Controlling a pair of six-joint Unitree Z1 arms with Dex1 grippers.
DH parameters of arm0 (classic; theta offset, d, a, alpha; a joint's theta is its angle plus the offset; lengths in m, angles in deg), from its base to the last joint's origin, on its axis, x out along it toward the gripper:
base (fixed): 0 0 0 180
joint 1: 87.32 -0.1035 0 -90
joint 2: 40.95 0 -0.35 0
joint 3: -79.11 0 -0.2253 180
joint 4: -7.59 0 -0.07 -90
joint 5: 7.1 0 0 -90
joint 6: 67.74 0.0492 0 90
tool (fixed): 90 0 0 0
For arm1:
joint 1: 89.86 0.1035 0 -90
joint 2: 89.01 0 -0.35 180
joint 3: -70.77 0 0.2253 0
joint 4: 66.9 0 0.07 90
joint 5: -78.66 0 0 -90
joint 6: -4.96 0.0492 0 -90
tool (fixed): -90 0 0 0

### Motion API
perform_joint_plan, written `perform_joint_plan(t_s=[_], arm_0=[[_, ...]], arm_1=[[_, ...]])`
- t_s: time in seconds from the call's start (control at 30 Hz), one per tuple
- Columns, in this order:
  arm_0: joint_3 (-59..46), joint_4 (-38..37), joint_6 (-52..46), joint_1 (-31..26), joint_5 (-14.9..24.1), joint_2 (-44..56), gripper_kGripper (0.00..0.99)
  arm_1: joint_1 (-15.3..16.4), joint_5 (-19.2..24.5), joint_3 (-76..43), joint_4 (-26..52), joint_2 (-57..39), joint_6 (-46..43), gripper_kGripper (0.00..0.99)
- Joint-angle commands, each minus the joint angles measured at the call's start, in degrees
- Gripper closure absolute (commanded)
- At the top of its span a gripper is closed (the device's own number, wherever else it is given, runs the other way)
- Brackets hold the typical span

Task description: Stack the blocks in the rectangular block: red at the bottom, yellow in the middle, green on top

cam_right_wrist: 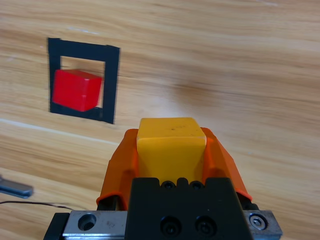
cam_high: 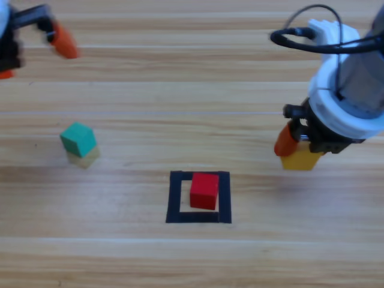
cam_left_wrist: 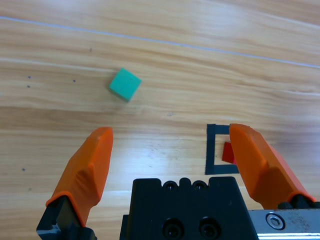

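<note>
My right gripper [cam_right_wrist: 171, 150] has its orange jaws closed on the matte yellow cube [cam_high: 300, 159], held off to the right of the black tape square [cam_high: 175, 198]. The red cube [cam_high: 204, 190] sits inside that outline on the grained wooden table [cam_high: 180, 90]. The teal-green cube [cam_high: 78, 138] lies well to the left. My left gripper [cam_left_wrist: 170, 150] waits at the top-left edge, jaws spread and empty; one jaw partly hides the red cube in its wrist view.

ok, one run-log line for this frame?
red cube: in tape square | yellow cube: held by right gripper, right of square | green cube: on table, left | left gripper: open, waiting top-left
</note>
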Motion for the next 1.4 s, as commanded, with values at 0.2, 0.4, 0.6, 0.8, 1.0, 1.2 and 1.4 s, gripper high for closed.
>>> perform_joint_plan(t_s=[0.2,0.4,0.6,0.8,1.0,1.2,1.4], arm_0=[[-13.3,-7.7,7.9,-5.4,-5.4,12.8,0.016],[-14.1,-8.1,8.4,-5.4,-6.1,12.8,0.014],[-15.0,-9.1,8.8,-5.4,-6.4,12.3,0.014],[-15.9,-9.8,8.3,-5.4,-6.6,11.4,0.014],[-16.9,-10.9,8.0,-5.5,-7.0,11.3,0.014],[-17.7,-11.5,7.9,-5.5,-7.3,11.1,0.014],[-18.1,-11.6,7.8,-5.4,-7.5,11.1,0.016]], arm_1=[[10.9,4.6,21.1,-14.2,16.4,8.3,0.965],[12.0,5.3,31.8,-20.2,23.4,10.8,0.965],[12.0,5.3,37.2,-22.1,27.5,11.8,0.964],[12.0,5.3,40.5,-23.2,30.2,12.7,0.964],[12.0,5.3,41.9,-23.5,31.5,13.3,0.964],[12.0,5.3,42.6,-23.5,32.7,13.5,0.964],[12.0,5.5,42.7,-23.5,33.2,13.8,0.964]])
